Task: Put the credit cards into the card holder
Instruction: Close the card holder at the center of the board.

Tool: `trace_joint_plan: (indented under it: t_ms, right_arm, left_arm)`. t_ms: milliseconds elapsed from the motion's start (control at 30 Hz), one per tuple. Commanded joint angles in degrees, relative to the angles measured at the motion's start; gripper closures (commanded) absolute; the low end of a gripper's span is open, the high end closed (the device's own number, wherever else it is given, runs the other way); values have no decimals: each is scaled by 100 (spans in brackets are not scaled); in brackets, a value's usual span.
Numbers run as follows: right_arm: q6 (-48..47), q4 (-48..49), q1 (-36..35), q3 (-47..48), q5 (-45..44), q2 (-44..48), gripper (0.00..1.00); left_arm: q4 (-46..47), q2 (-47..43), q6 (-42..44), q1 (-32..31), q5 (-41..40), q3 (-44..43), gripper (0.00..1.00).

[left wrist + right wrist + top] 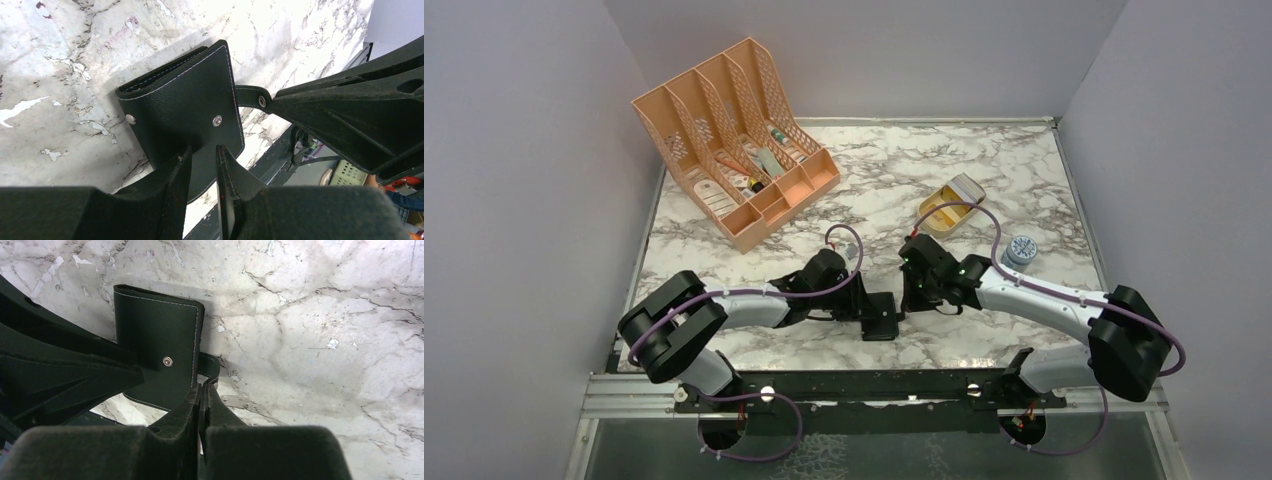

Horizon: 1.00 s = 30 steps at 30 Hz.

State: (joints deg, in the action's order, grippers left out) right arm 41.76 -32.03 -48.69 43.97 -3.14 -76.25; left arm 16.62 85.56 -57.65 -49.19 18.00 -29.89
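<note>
The left hand [204, 151] rested part open on the face of the folded black card holder [182, 95]. The right hand [202, 388] was pinched shut on its snap tab [251, 96]. Both sat at the lower centre of the overhead view, over the marble desk [1024, 180] near its front edge.

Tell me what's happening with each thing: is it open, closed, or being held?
card holder: folded shut, tab unsnapped.
snap tab: pinched by right hand.
left hand: part open, resting on card holder's face.
right hand: shut on snap tab.
gold tin: lid open.
peach organiser: upright, things inside.
</note>
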Motion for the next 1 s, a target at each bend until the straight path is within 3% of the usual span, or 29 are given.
trace_joint_plan:
  t_ms: [0,133,233,667,967]
  right_arm:
    - [42,-146,-35,-27,-251,167,99]
    - [61,-312,-36,-13,-410,118,97]
    - [77,-344,-36,-10,-384,68,87]
    - [94,-157,-36,-76,-194,40,80]
    - [150,-276,-36,-89,-439,6,86]
  left_arm:
    - [-198,-144,149,-13,-253,18,72]
    - [-210,-158,140,-17,-261,24,72]
    - [-217,-171,140,-18,-271,30,72]
    - [-211,-162,144,-25,-279,36,72]
    - [-212,-171,140,-26,-279,41,72]
